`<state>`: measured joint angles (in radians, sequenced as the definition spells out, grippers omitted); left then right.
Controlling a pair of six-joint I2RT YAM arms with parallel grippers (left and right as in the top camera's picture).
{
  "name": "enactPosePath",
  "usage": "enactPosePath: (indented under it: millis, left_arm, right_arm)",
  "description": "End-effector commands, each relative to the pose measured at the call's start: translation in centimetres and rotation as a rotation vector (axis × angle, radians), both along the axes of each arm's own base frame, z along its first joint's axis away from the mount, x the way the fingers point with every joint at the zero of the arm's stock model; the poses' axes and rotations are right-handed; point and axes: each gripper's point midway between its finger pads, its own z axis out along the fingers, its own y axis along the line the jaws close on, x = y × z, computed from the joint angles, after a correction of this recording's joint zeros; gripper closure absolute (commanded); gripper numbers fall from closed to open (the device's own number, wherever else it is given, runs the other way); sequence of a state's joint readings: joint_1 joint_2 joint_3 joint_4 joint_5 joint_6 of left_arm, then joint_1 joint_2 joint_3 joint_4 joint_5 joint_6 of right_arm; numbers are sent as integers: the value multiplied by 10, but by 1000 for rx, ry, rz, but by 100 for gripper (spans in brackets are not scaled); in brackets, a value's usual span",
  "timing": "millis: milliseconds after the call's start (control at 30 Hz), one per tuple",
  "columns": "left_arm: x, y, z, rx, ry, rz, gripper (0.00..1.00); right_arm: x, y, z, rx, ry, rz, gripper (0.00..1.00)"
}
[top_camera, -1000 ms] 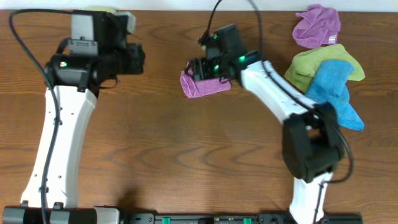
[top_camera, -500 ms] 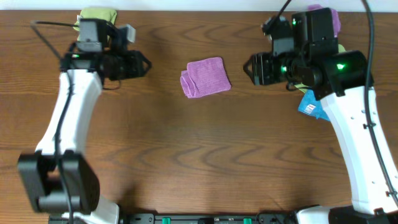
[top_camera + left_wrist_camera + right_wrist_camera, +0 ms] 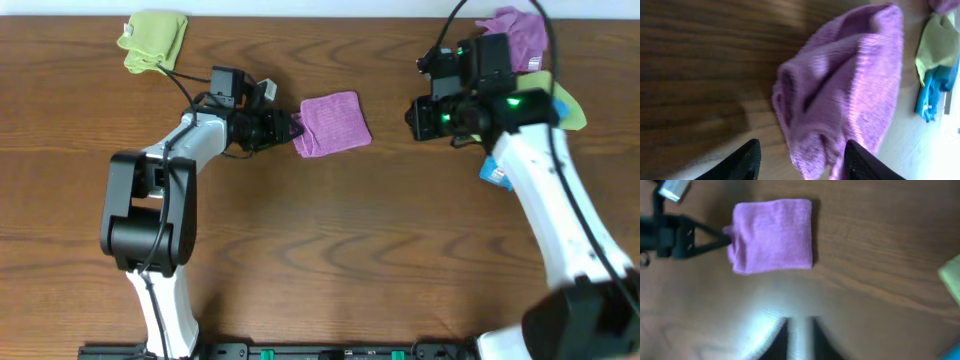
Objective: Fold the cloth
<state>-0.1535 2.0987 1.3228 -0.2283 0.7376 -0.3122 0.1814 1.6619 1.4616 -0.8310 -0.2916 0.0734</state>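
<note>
A dark wooden table point(image 3: 330, 250) was seen from above, with a robot arm at each side. The cloth point(image 3: 335, 122), pale lilac-purple, lay folded into a small, roughly square packet on the far middle of the table. Its left end was thicker and more rumpled than the rest.

The left gripper point(image 3: 293, 128) reached in from the left, with its tips at the packet's left edge. In the left wrist view its two black fingers point(image 3: 747, 160) stood apart, released. The bunched end of the cloth lay between the tips, and whether either finger touched the fabric could not be told.

The right gripper point(image 3: 410, 118) hung well apart to the right of the cloth, pointing toward it. It was clenched shut and empty. In the right wrist view its tips were only a blur at the near edge, above bare wood, with the folded packet farther off.

A yellow-green cloth point(image 3: 152, 40) lay folded at the far left. At the far right lay a vivid purple cloth point(image 3: 515, 30), and nearer than it a green cloth point(image 3: 563, 100) and a bright blue cloth point(image 3: 494, 172). All three were partly hidden by the right arm.
</note>
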Motion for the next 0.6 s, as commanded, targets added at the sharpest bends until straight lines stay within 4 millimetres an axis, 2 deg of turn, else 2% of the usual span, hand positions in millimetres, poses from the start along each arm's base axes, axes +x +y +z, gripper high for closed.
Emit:
enactPosePath:
  millis: [0, 200, 467, 567]
  left_arm:
    - [1, 1, -7, -18, 37, 22, 45]
    - [7, 5, -10, 13, 10, 34, 39]
    - [3, -1, -7, -21, 24, 21, 37]
    - [4, -1, -7, -27, 38, 37, 37]
  right_arm:
    - [13, 8, -41, 62, 102, -77, 99]
    - [54, 28, -92, 129, 113, -153, 98]
    - [71, 38, -149, 165, 177, -244, 99]
    - [76, 42, -164, 181, 189, -269, 99]
